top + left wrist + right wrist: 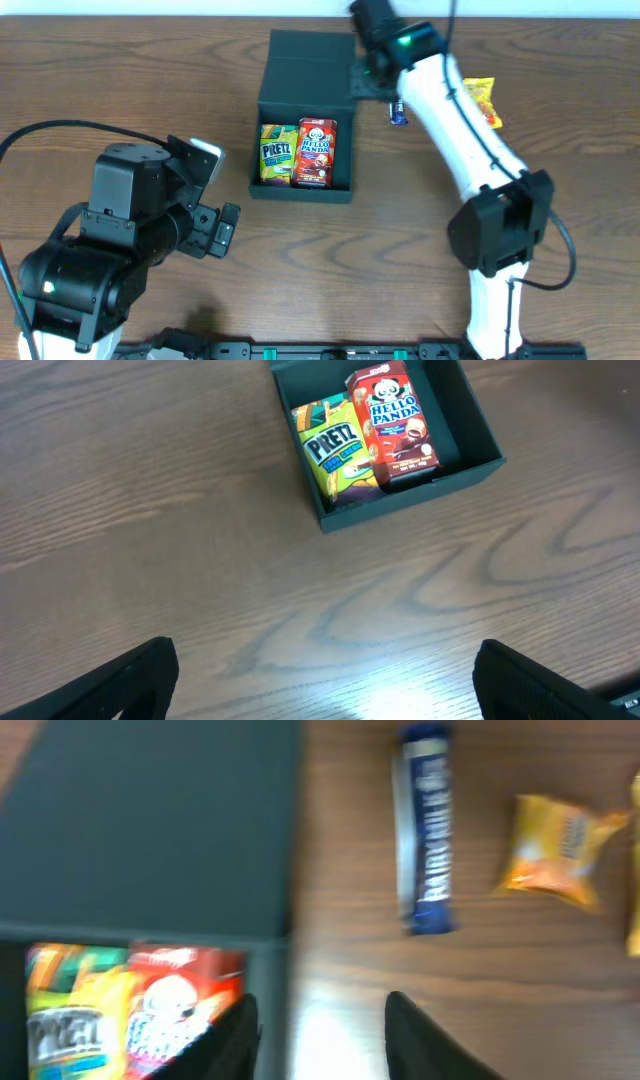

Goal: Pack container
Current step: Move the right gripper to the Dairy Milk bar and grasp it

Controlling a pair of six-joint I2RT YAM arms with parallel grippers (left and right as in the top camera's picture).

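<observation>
The container (263, 100) is a dark box on the table with its flap lid (310, 55) open at the back. Inside it lie a green-yellow Pretz box (277, 153) and a red Hello Panda box (315, 152). My right gripper (368, 80) hovers at the container's back right corner. In the right wrist view it (320, 1040) is open and empty, its left finger over the container's right wall (278, 1010). My left gripper (222, 230) is open and empty at the lower left, and it also shows open in the left wrist view (325, 685), well short of the container (400, 495).
A blue snack bar (398, 113) lies just right of the container under my right arm, and it also shows in the right wrist view (425, 830). A yellow snack pack (482, 100) lies further right, seen in the right wrist view too (555, 850). Bare wood table (400, 230) in front.
</observation>
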